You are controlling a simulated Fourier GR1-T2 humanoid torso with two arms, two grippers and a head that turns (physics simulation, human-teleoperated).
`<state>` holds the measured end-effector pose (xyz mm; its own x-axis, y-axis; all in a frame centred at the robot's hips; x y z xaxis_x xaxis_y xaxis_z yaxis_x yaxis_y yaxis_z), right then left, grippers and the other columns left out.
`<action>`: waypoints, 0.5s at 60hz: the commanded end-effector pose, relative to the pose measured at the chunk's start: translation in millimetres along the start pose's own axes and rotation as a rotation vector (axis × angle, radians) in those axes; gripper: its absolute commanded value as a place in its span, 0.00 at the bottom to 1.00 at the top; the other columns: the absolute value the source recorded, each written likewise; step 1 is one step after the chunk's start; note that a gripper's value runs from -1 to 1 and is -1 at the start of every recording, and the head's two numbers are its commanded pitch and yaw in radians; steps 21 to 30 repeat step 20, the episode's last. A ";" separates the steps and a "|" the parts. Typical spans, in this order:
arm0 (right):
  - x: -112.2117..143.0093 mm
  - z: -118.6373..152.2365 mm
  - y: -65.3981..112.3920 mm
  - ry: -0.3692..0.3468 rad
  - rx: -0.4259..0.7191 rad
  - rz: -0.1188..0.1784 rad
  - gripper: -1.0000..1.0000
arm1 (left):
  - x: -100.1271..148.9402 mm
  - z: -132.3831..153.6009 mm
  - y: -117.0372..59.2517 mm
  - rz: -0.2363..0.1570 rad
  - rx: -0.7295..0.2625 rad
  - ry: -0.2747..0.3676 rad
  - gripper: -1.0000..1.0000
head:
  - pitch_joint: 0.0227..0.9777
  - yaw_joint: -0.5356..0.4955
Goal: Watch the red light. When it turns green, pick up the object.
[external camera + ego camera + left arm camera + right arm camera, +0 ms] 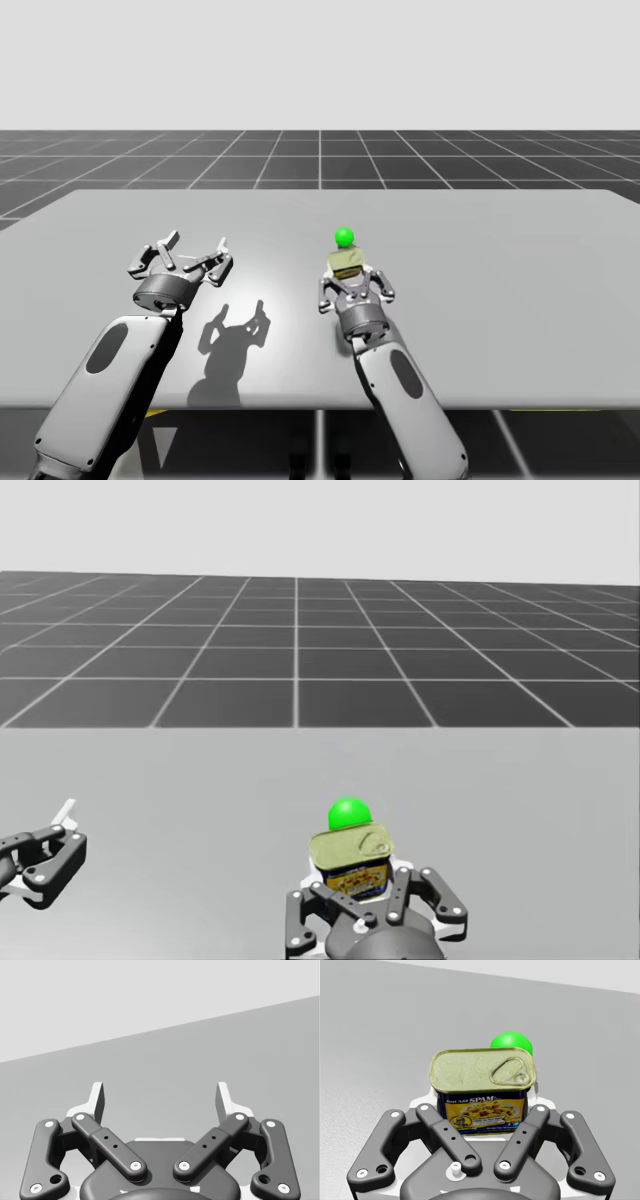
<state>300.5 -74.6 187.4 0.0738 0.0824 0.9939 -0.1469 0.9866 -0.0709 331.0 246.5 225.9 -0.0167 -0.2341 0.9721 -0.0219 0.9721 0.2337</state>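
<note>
In the high view, mid-frame, my right gripper [352, 276] clamps the blue rectangular tin can with gold lid [346, 262], green ball light [344, 237] just behind; my left gripper [190, 252], left of centre, is spread wide. Head view: can at lower centre. Right wrist view: both fingers touch its sides.

You can see the light [511, 1042] is a small round ball, and it is bright green. It sits just behind the can [482, 1087]. The can is boxy with round corners. It has blue sides, a food picture on the front and a dull gold top with a pull ring. It stands upright between the fingers of the right gripper [481, 1099], which touch both its sides.
</note>
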 end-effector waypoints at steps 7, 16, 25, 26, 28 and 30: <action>94.8 -11.0 -28.7 -0.279 -0.128 0.011 1.00 | -0.5 -0.3 0.0 -0.005 0.003 -0.001 0.00 | 0.44 0.47; 128.1 -1.2 -38.3 -0.394 -0.135 0.045 1.00 | -0.5 -0.4 0.2 -0.006 0.005 -0.001 0.00 | 0.44 0.47; 145.0 6.5 -44.2 -0.446 -0.136 0.063 1.00 | -0.6 -0.2 0.2 -0.006 0.004 -0.001 0.00 | 0.44 0.47; 145.0 6.5 -44.2 -0.446 -0.136 0.063 1.00 | -0.6 -0.2 0.2 -0.006 0.004 -0.001 0.00 | 0.44 0.47; 145.0 6.5 -44.2 -0.446 -0.136 0.063 1.00 | -0.6 -0.2 0.2 -0.006 0.004 -0.001 0.00 | 0.44 0.47; 145.0 6.5 -44.2 -0.446 -0.136 0.063 1.00 | -0.6 -0.2 0.2 -0.006 0.004 -0.001 0.00 | 0.44 0.47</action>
